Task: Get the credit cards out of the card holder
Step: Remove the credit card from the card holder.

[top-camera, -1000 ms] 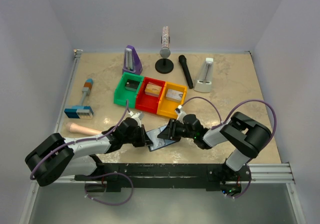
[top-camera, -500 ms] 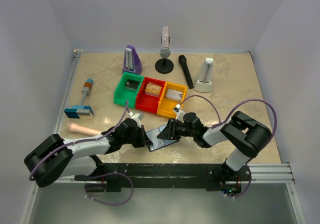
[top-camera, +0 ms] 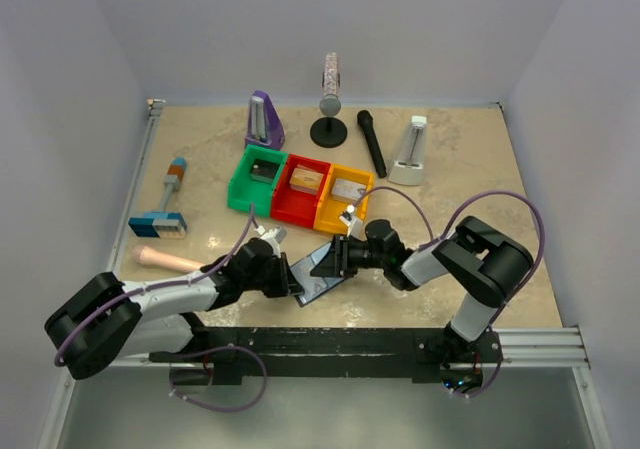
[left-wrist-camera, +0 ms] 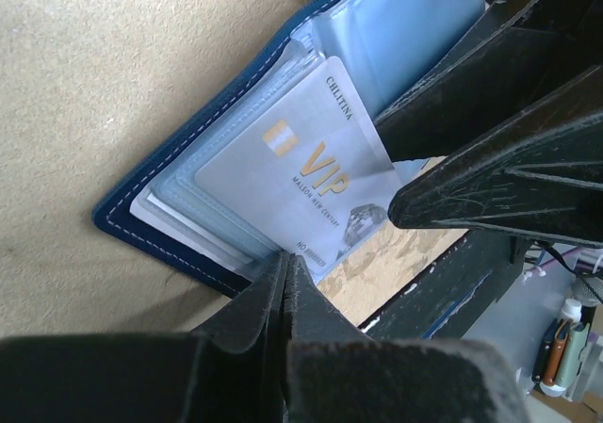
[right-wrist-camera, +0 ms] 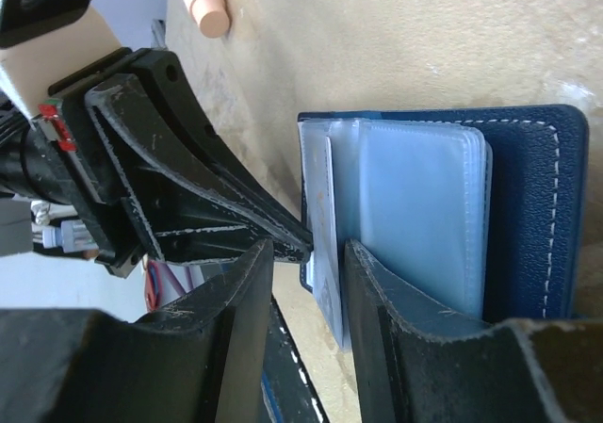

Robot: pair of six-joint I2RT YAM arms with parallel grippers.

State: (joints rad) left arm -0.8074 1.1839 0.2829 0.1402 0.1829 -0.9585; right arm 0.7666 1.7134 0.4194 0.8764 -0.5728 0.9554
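The navy card holder (top-camera: 318,274) lies open near the table's front edge, its pale pocketed lining up. My left gripper (top-camera: 294,281) is shut on the near edge of the holder (left-wrist-camera: 160,242), its tips (left-wrist-camera: 285,258) pinching the lining. A pale grey VIP card (left-wrist-camera: 301,178) sticks partway out of a pocket. My right gripper (top-camera: 341,259) is open and straddles that card's edge (right-wrist-camera: 320,216), its tips (right-wrist-camera: 309,249) either side with a gap showing. The holder's navy cover (right-wrist-camera: 537,206) lies beyond. The amber and dark cards are hidden.
Green (top-camera: 256,179), red (top-camera: 305,184) and yellow (top-camera: 345,194) bins stand behind the holder. A blue-and-white block (top-camera: 157,226) and a pale cylinder (top-camera: 165,259) lie left. Two metronomes (top-camera: 263,119) (top-camera: 412,154), a stand microphone (top-camera: 330,99) and a black microphone (top-camera: 372,141) are at the back.
My right gripper has edged left and slightly away from me, closer over the holder. The holder's right side has tipped up a little. My left gripper still holds.
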